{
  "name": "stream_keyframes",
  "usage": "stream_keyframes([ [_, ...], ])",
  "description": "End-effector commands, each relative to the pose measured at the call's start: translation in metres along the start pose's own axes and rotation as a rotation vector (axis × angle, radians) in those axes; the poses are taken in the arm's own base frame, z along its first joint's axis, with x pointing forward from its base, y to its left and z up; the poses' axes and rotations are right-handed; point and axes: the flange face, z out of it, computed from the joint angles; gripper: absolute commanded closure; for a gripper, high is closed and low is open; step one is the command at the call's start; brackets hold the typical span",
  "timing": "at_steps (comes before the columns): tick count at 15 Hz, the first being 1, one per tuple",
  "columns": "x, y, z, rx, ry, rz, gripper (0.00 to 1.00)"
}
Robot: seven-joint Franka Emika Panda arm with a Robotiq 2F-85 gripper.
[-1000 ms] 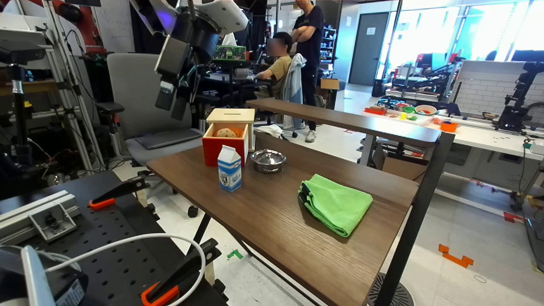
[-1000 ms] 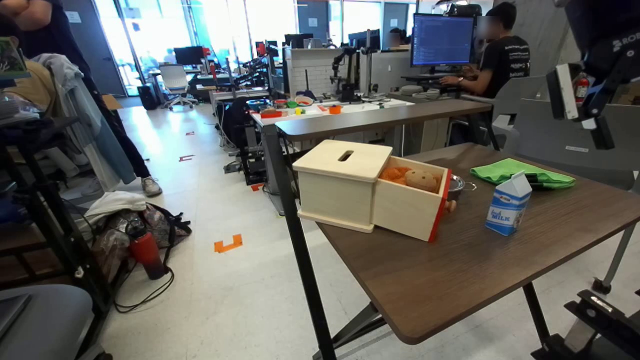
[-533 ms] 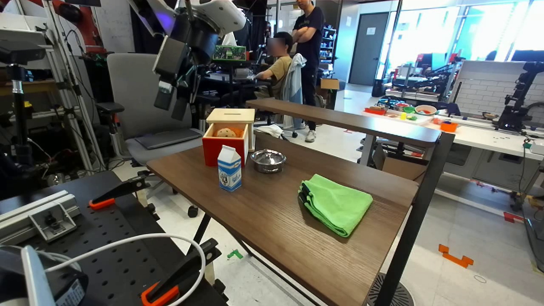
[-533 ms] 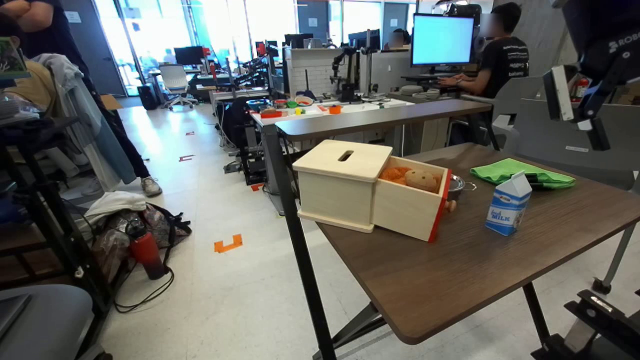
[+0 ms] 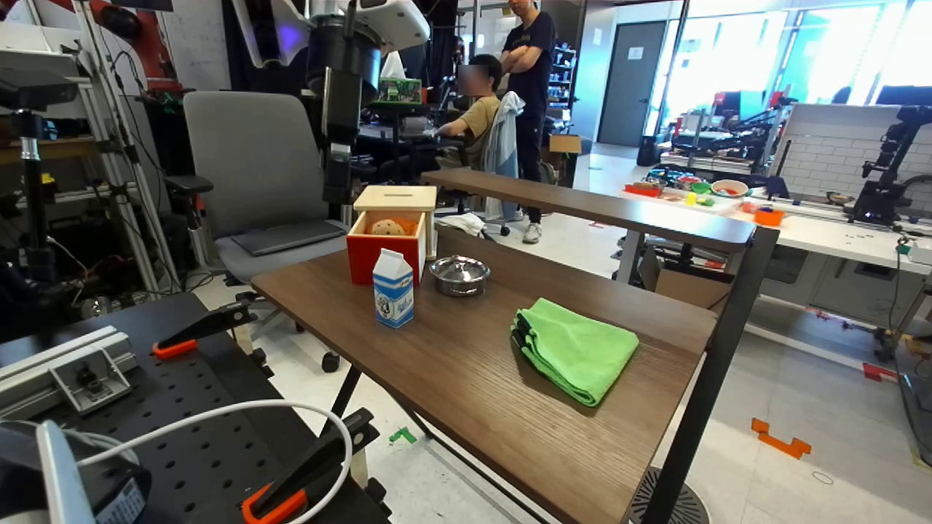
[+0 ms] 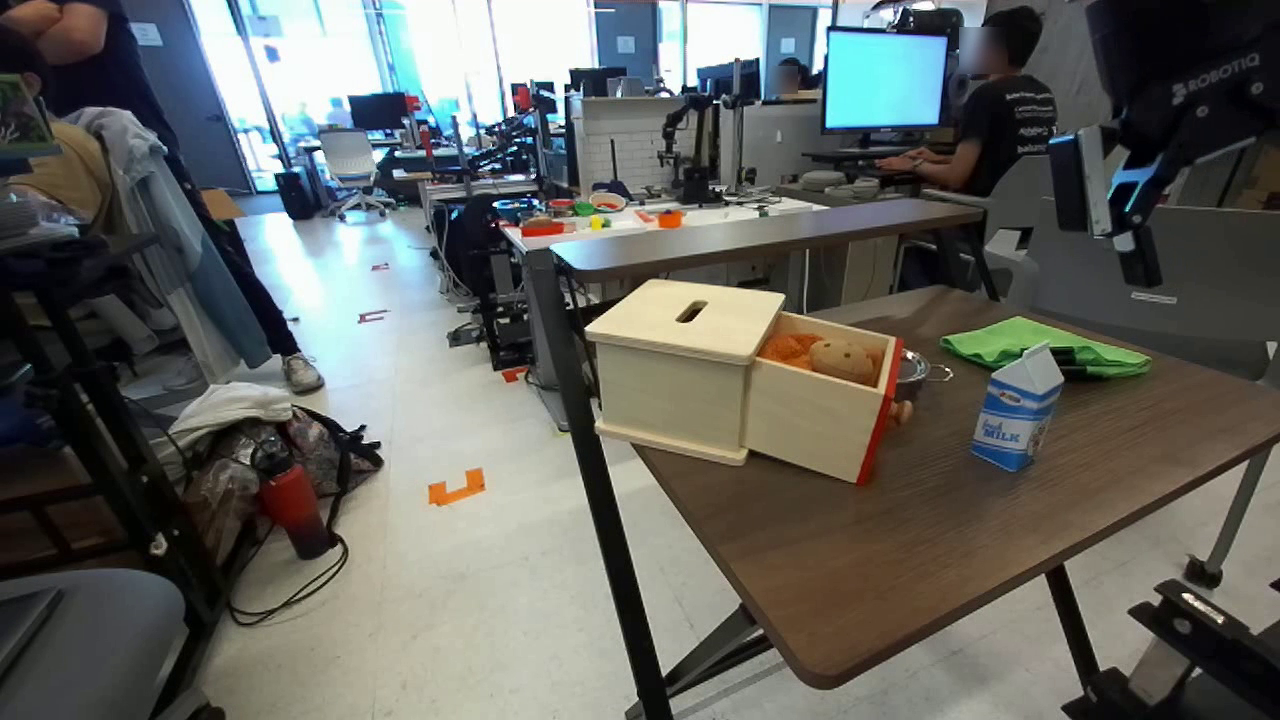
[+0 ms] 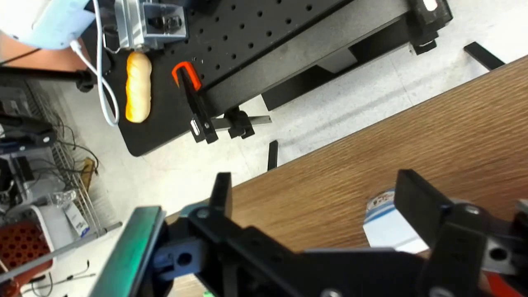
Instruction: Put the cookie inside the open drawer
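In an exterior view I've got my black two-fingered claw (image 5: 337, 188) edge-on, its gap hidden; the round tan-brown cookie (image 5: 388, 228) sits inside the open red-fronted wooden drawer (image 5: 362, 257). In an exterior view, an orange shape (image 6: 788, 349) beside it is unclear. Wrist view: fingers (image 7: 221, 193) spread wide, one partly covering the blue-and-white milk carton (image 7: 385, 230).

Cookie (image 6: 843, 361) — in the drawer (image 6: 808, 418).

Both exterior views share the brown wood-grained table (image 5: 466, 364), looking slantwise down it from roughly opposite ends: in an exterior view the folded green cloth (image 5: 575, 349) is nearer, in an exterior view the pale wooden drawer box (image 6: 670, 400). The wrist view faces steeply down past the black two-fingered gripper (image 7: 314, 181).
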Motion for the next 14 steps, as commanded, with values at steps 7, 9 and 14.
stream_keyframes([
  [7, -0.036, 0.044, 0.018, -0.064, 0.320, -0.370, 0.00],
  [9, -0.044, 0.065, 0.017, -0.045, 0.391, -0.432, 0.00],
  [14, -0.039, 0.111, 0.007, 0.125, 0.551, -0.534, 0.00],
])
